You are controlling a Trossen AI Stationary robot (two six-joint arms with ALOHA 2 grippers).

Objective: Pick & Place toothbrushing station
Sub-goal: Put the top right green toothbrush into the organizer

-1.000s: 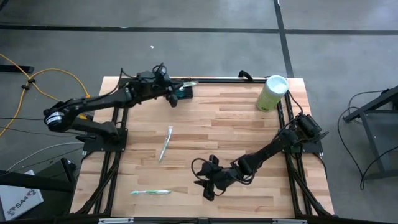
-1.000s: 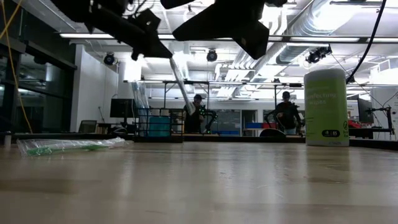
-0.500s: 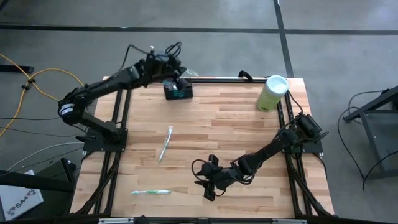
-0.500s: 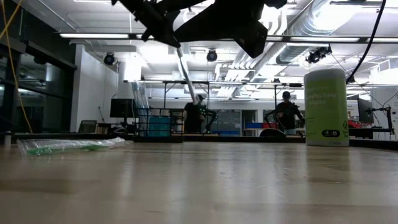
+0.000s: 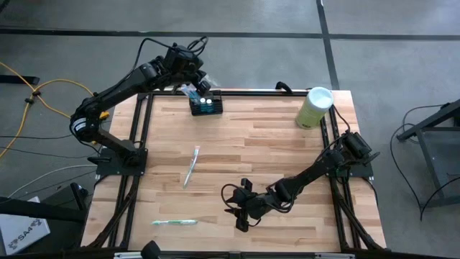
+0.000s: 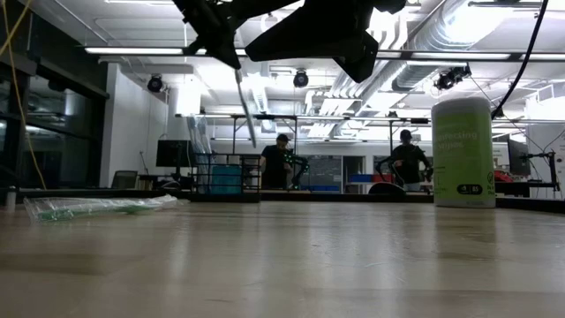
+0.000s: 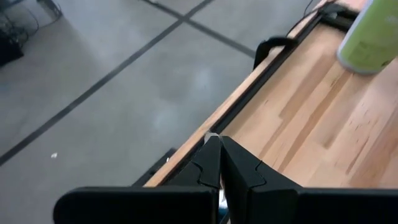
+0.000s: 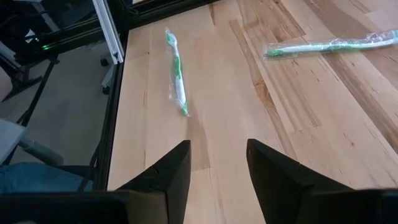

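Note:
The black slotted toothbrushing station stands on the table near the far edge. My left gripper is high above the far edge, just left of and beyond the station, shut on a thin white toothbrush that hangs below it. My right gripper is open and empty low over the table's near middle. A wrapped toothbrush lies flat at mid-table. A green toothbrush lies flat near the front edge. My left gripper pinches the toothbrush's upper end between its two shut fingers; in the left wrist view only a pale tip shows past the fingertips. The toothbrush hangs below the fingers, slightly tilted, lifted clear of the table, with its lower end free.
A pale green cylinder with a white lid stands at the far right corner. The two loose toothbrushes also show in the right wrist view, the green one and the wrapped one. People stand in the room beyond the table.
My left gripper has risen and gone from over the station toward the table's far edge and a little left, staying shut on the toothbrush. The toothbrush has gone with it and swung from a clear slant to nearly upright.

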